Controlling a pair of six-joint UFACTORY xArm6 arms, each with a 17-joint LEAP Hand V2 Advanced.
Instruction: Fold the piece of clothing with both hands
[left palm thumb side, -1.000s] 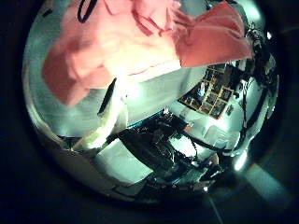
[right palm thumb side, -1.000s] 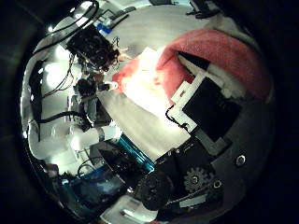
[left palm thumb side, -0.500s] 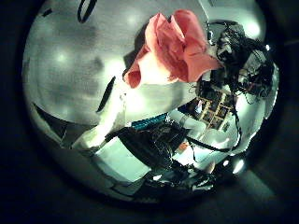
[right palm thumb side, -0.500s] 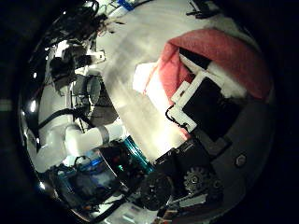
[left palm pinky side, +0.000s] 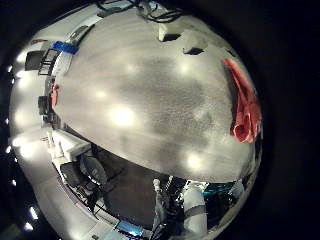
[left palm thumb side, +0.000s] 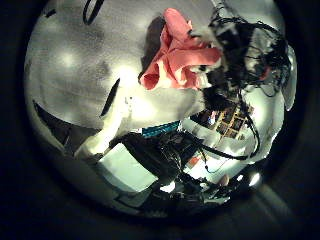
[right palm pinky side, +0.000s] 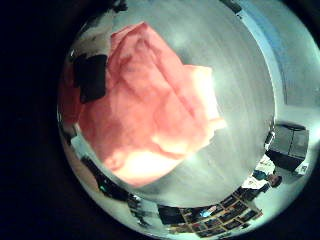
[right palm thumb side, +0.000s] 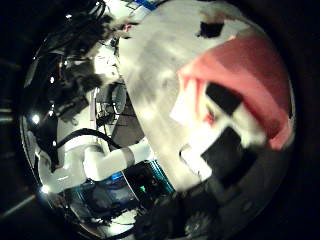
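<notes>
The piece of clothing (right palm pinky side: 150, 100) lies bunched on the table and fills much of the right little finger side palm view, close under my right hand. One of that hand's fingers (right palm pinky side: 93, 75) rests on the cloth. In the right thumb side palm view the clothing (right palm thumb side: 255, 70) is gathered under my right hand's fingers (right palm thumb side: 232, 108). The left thumb side palm view shows the clothing (left palm thumb side: 175, 62) in a heap, with my right hand (left palm thumb side: 228, 45) on it. My left hand is well away from the clothing (left palm pinky side: 243, 100), with its finger (left palm thumb side: 108, 135) straight.
The bare table top (left palm pinky side: 140, 90) spreads wide under my left hand. Small dark items (left palm pinky side: 178, 40) lie near its far edge. My left arm (right palm thumb side: 100, 160) stands beside the table in the right thumb side palm view. Shelves and clutter (left palm thumb side: 225, 115) stand beyond the table.
The clothing was close against my left palm a second ago; the left hand has let it go and drawn away. The right hand has stayed on the cloth, which is now more bunched.
</notes>
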